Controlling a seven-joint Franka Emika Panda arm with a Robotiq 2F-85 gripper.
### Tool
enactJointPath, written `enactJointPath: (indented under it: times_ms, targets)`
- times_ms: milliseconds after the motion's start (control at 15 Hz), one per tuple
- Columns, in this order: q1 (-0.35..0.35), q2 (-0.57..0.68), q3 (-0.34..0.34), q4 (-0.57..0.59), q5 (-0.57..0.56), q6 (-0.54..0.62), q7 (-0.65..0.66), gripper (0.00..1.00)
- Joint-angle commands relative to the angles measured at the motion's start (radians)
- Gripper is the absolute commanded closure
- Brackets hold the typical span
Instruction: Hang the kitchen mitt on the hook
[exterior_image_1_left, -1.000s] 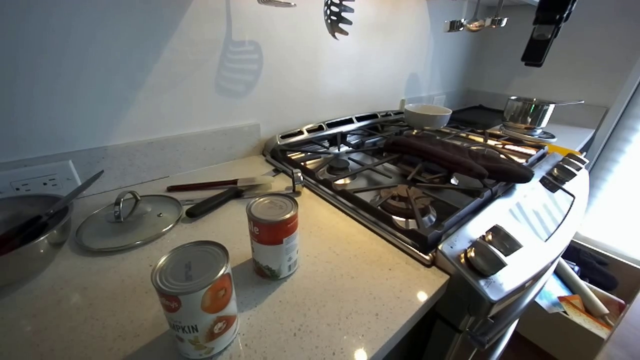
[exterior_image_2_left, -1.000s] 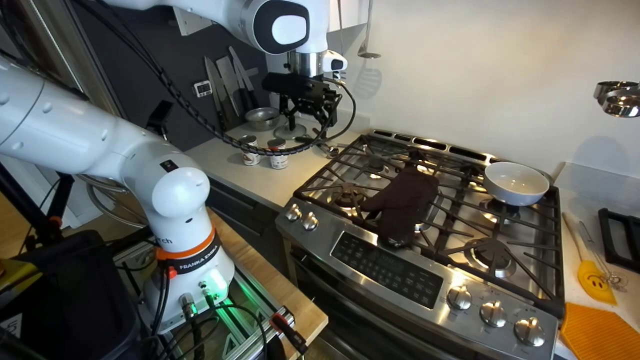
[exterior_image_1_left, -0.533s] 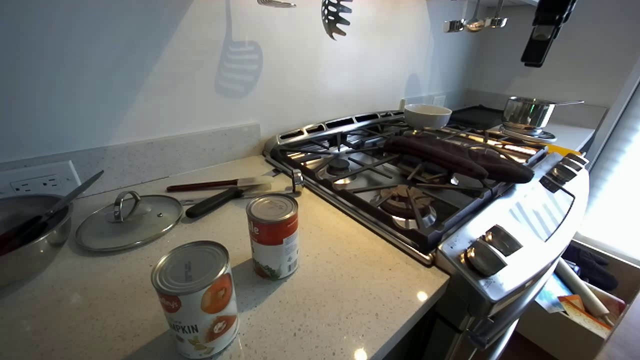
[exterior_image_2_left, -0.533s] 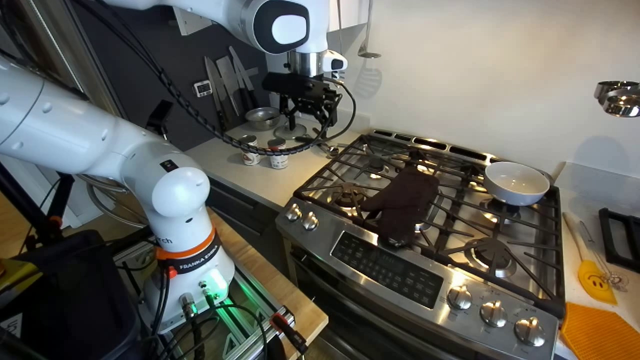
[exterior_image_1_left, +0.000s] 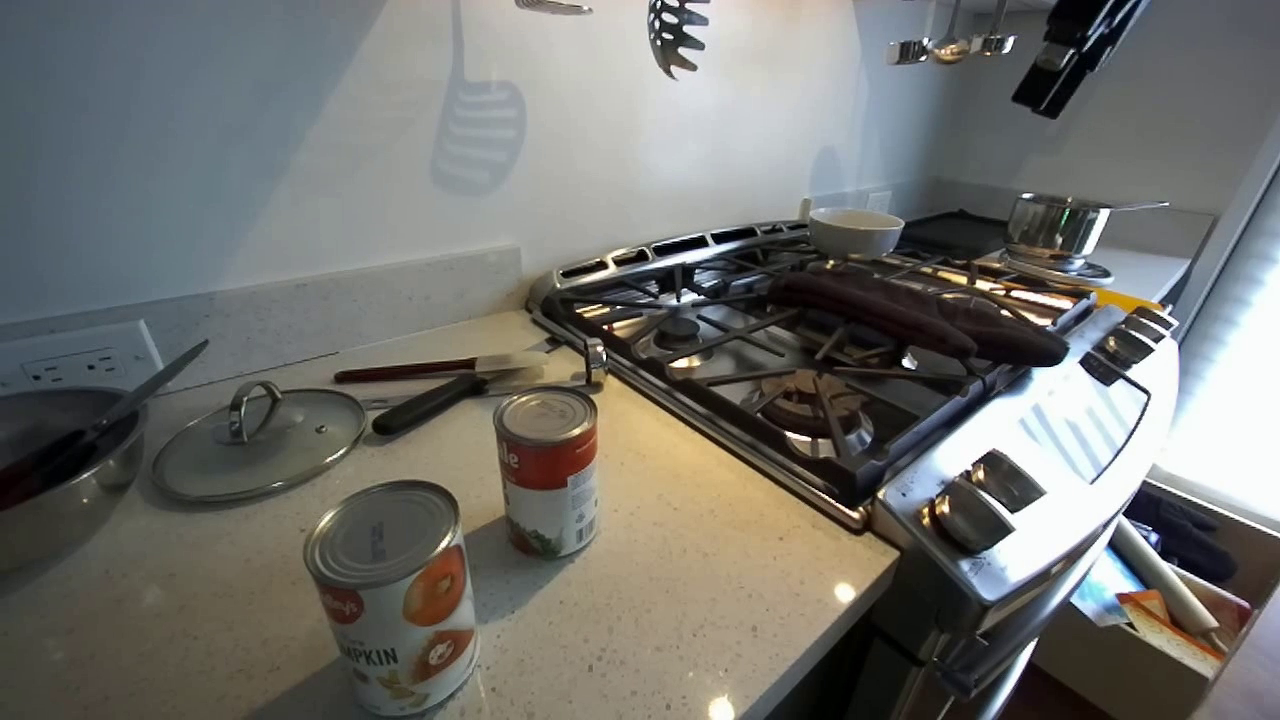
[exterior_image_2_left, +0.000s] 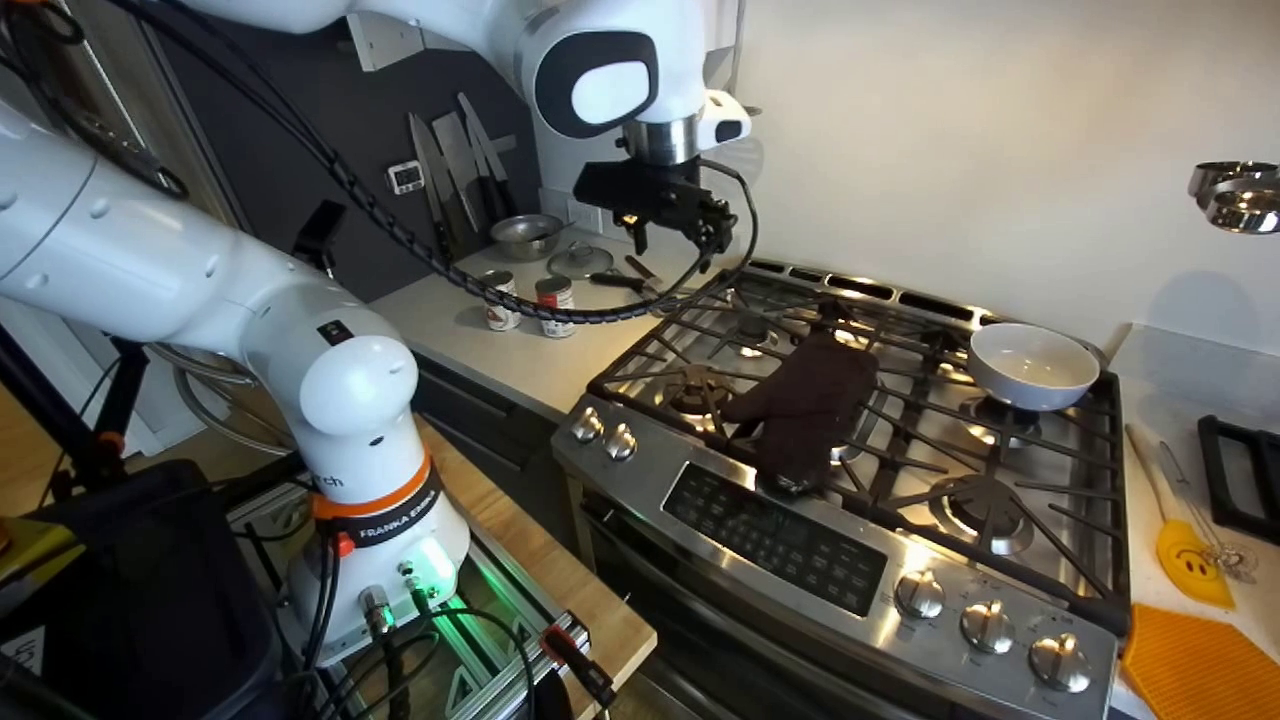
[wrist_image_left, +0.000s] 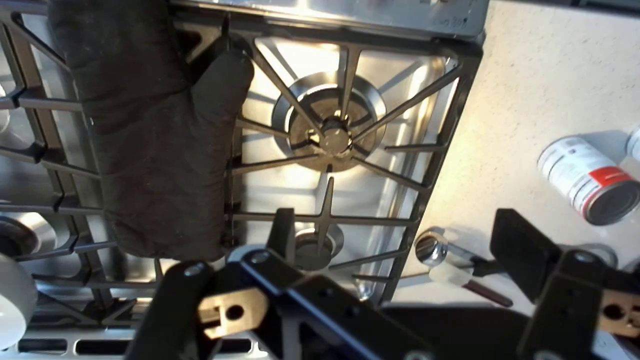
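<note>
The dark brown kitchen mitt (exterior_image_2_left: 815, 410) lies flat across the stove grates in both exterior views (exterior_image_1_left: 890, 315). In the wrist view the mitt (wrist_image_left: 155, 145) fills the left side, its thumb pointing up and right. My gripper (wrist_image_left: 395, 225) is open, fingers wide apart with nothing between them. In an exterior view the gripper (exterior_image_2_left: 672, 250) hangs in the air above the stove's back corner by the counter, well above and apart from the mitt. It also shows at the upper right of an exterior view (exterior_image_1_left: 1045, 95). I cannot make out the hook in these frames.
Two cans (exterior_image_1_left: 395, 600), a glass lid (exterior_image_1_left: 260, 445), knives and a metal bowl stand on the counter. A white bowl (exterior_image_2_left: 1032, 368) sits on the stove's far burner. Utensils hang along the wall, including a dark pronged one (exterior_image_1_left: 677, 38). A metal pot (exterior_image_1_left: 1055, 225) stands beyond the stove.
The arm and gripper have moved right, toward the stove, in an exterior view, and the gripper has tilted. The mitt has not moved.
</note>
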Motion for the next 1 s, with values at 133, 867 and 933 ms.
enactJointPath:
  times_ms: [133, 867, 933]
  targets:
    - [0.072, 0.096, -0.244, 0.084, 0.270, -0.008, -0.365, 0.00]
    - [-0.059, 0.182, -0.204, 0.161, 0.282, -0.034, -0.277, 0.00]
    - [-0.054, 0.223, -0.249, 0.214, 0.319, -0.115, -0.308, 0.00]
